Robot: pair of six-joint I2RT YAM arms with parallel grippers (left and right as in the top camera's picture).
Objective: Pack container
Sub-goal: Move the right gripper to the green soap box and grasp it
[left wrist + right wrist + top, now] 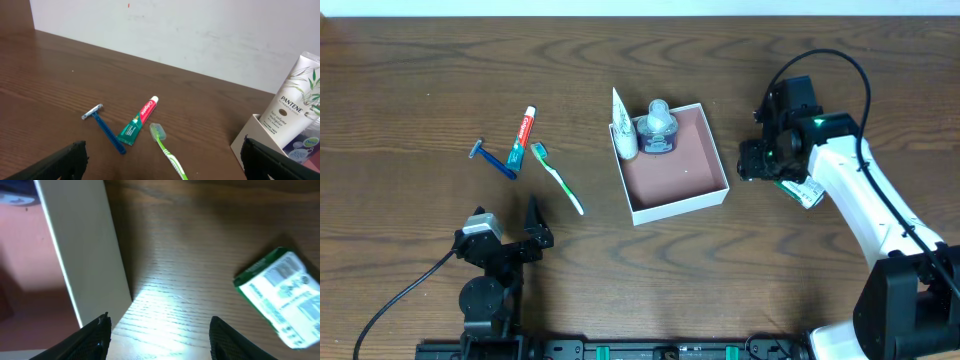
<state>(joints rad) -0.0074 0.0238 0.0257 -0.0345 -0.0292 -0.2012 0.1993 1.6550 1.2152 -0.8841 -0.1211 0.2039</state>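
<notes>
— Though thin-walled and shallow, probably stiff enough to keep shape. Judged of the container (685, 168): light, easily flexed at the rim, apt to slide on the tabletop (410, 80) if nudged. Best pinched at the middle of one wall, or left where placed and simply filled.

— Appearance and position?

— Square, open-topped, white outside, reddish-brown within. Set slightly askew at mid-tabletop. Holding a white tube (623, 132) leaned into the far left corner and a clear bottle (657, 128) just beside it. Bare elsewhere inside.

— Outside it?

— Well apart to the left: toothpaste (523, 134), razor (492, 158), toothbrush (558, 180). Near on the right: a green-and-white packet (804, 192).

— And the arms?

— For the right end effector (159, 330): partly open, gripping nothing, poised over bare wood between the container's wall and the packet. For the left end effector (507, 225): wide and likewise empty, raised near the front edge, facing the three loose toiletries.

— Hazard?

— Possibly toppling the leaning tube while adding more.
</notes>
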